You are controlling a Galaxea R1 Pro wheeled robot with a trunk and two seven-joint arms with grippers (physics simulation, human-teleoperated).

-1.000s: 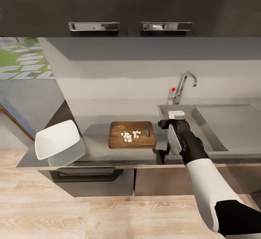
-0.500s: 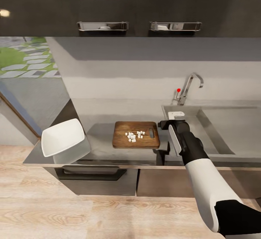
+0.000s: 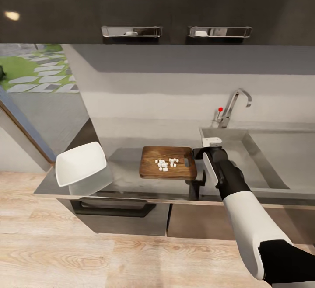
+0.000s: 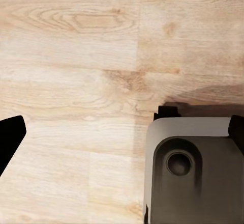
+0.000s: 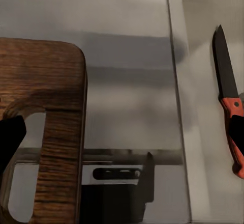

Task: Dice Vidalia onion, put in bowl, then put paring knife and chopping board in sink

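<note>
- One chopping board (image 3: 168, 162) lies flat on the countertop (image 3: 124, 165), near its front edge and just left of the sink (image 3: 245, 157), with its handle slot at the short end nearest the sink.
- A cluster of small white diced onion pieces (image 3: 166, 163) sits on the middle of the board; roughly a dozen, too small to count exactly.
- One white bowl (image 3: 81, 163) rests tilted at the left end of the countertop, well apart from the board.
- One paring knife (image 5: 230, 102), red-handled with a dark blade, lies inside the sink basin beyond its rim, as the right wrist view shows.
- One chrome tap (image 3: 234, 104) with a small red knob (image 3: 220, 109) stands behind the sink's back edge.
- Two steel handles (image 3: 131, 31) are set on the dark upper cabinets.
- The right gripper (image 3: 202, 170) hangs over the countertop at the gap between the board's slot end and the sink rim; its fingers are spread apart and hold nothing.
- The left gripper (image 4: 122, 137) points down at the wooden floor (image 4: 76, 56); its dark fingertips (image 4: 10, 132) stand wide apart at the picture's sides, empty, beside a grey part of the robot's base (image 4: 198, 173).
</note>
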